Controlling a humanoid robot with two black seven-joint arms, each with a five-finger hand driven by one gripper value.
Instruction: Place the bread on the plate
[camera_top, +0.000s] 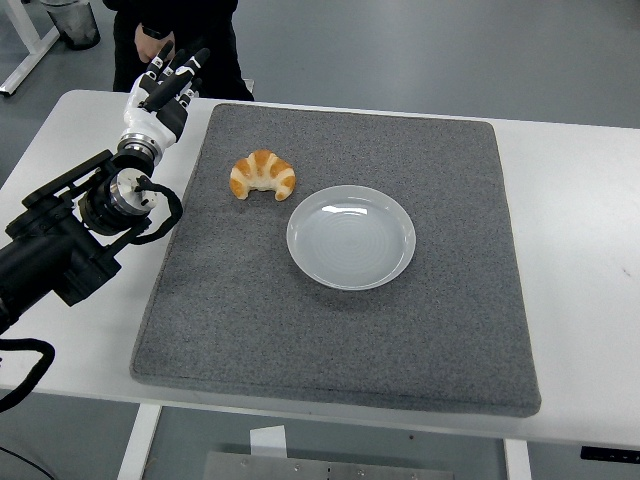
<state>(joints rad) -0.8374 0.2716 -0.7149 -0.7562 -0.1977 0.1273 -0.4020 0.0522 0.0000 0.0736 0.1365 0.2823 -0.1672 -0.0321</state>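
Left hand (170, 85) open, holding nothing, well left of bread (263, 175); risk: curved bread slips short of plate (351, 237).

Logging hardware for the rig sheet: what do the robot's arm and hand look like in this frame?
Only the left arm shows: black, blocky segments with a black cable looping beside the round silver wrist joint. Past it sits a white cuff, then the left hand, with a white palm section and black fingers carrying pale patches. No readable markings. The right arm is out of view.

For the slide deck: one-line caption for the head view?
Left robot hand open beside grey mat; croissant lies left of empty plate.
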